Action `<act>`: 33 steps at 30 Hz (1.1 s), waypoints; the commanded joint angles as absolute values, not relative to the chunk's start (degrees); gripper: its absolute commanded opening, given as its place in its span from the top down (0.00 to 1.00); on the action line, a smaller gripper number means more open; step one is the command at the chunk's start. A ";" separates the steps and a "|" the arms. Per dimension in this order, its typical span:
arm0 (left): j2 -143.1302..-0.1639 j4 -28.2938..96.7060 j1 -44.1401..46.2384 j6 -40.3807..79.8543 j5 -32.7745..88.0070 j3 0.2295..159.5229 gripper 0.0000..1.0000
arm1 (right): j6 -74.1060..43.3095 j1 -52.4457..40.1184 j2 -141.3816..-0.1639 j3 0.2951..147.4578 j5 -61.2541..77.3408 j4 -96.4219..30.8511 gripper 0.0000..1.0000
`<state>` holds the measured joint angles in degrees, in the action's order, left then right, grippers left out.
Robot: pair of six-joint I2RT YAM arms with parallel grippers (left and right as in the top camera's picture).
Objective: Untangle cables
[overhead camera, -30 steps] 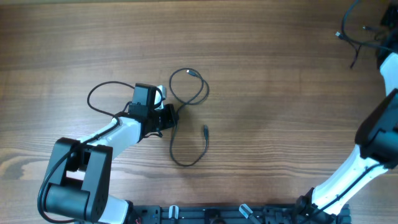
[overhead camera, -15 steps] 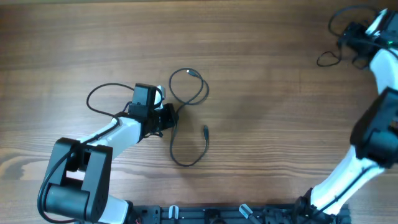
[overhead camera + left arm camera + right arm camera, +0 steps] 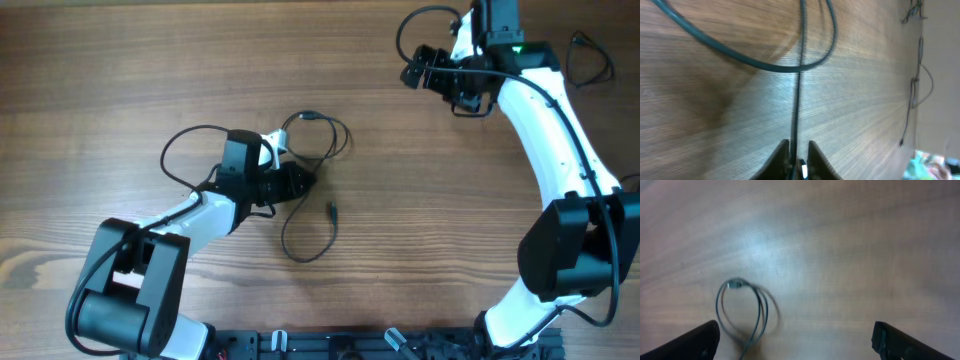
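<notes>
Thin black cables lie in loose loops at the table's middle. The left arm's own wire curls left of my left gripper (image 3: 300, 181), and a cable loop (image 3: 322, 140) with a small plug (image 3: 310, 116) lies just beyond it. A tail below ends in a second plug (image 3: 331, 210). In the left wrist view my left gripper (image 3: 796, 152) is closed narrowly on a cable strand (image 3: 799, 100) that runs straight away from it. My right gripper (image 3: 418, 68) hovers at the upper middle. It (image 3: 802, 340) stands wide open and empty, with a cable loop (image 3: 745, 311) on the table ahead.
Another thin cable (image 3: 592, 55) lies at the table's far right, apart from the rest, and shows small in the left wrist view (image 3: 914, 90). The right arm's own thick wire (image 3: 420, 25) arcs above its gripper. Wood tabletop (image 3: 450, 220) surrounds everything.
My right arm swung from the far right corner in toward the upper middle, leaving a cable behind, jaws now wide. My left gripper shifted slightly right, dragging its strand and reshaping the loops.
</notes>
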<state>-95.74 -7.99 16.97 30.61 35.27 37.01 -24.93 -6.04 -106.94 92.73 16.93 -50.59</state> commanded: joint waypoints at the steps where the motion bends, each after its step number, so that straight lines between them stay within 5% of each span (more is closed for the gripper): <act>1: -94.35 -8.12 15.90 30.22 36.38 36.99 0.52 | -33.23 -9.50 -107.92 92.12 17.43 -53.47 0.00; 5: -88.49 -6.39 12.19 28.71 35.64 36.99 0.00 | -37.54 -14.94 -108.31 92.09 17.43 -53.10 0.00; 8: -83.18 -2.50 10.09 28.71 30.09 36.99 0.00 | -38.65 -18.52 -109.47 92.09 17.39 -52.36 0.00; 15: -69.67 14.48 2.09 40.34 -7.73 36.99 0.00 | -51.46 -27.11 -116.18 92.09 13.56 -53.21 0.00; 29: -63.99 30.44 -5.91 41.63 -9.50 36.99 0.00 | -82.59 -35.03 -128.44 92.09 12.88 -49.87 0.00; 30: -64.01 31.35 -5.91 41.63 -9.50 36.97 0.00 | -84.40 -35.07 -128.51 92.09 12.93 -49.41 0.03; 31: -64.03 31.83 -5.91 41.63 -9.50 36.97 0.00 | -85.08 -35.22 -128.53 92.09 12.93 -48.45 0.19; 33: -64.07 31.83 -5.91 41.63 -9.50 36.97 0.00 | -85.03 -35.53 -128.53 92.09 12.91 -48.07 0.69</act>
